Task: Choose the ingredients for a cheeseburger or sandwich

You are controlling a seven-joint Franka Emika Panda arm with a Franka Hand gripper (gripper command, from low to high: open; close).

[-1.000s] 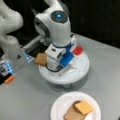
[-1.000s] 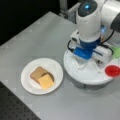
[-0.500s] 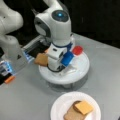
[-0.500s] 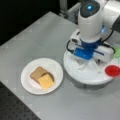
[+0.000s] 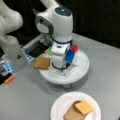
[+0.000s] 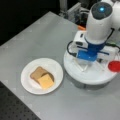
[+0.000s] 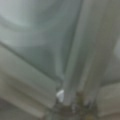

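1. The gripper (image 5: pixel 63 70) is down on the round white tray (image 5: pixel 83 65), its tip against the tray floor near the middle; in both front views the arm's white wrist and a blue block hide the fingers, so I cannot tell how far they are parted or whether they hold anything
2. A front view shows a tan bread square (image 5: pixel 42 63) at the tray's left rim, lying flat and partly overhanging it, with its edges roughly square to the picture; the opposite camera does not show this piece
3. A front view shows a red disc (image 6: pixel 114 66) at the tray's right rim; from the other side it appears only as a small red patch (image 5: pixel 74 48) behind the wrist
4. A bit of green, the leaf (image 5: pixel 50 51), peeks out beside the wrist at the back of the tray in a front view only
5. The white plate (image 6: pixel 28 83) sits on the grey table (image 6: pixel 37 37) near the tray, apart from it; on it lie a bread slice (image 6: pixel 37 73), a dark patty (image 6: pixel 50 75) mostly covered, and a yellow cheese square (image 6: pixel 45 81) on top, one corner pointing at the tray
6. The wrist view gives only pale, blurred tray surfaces close up
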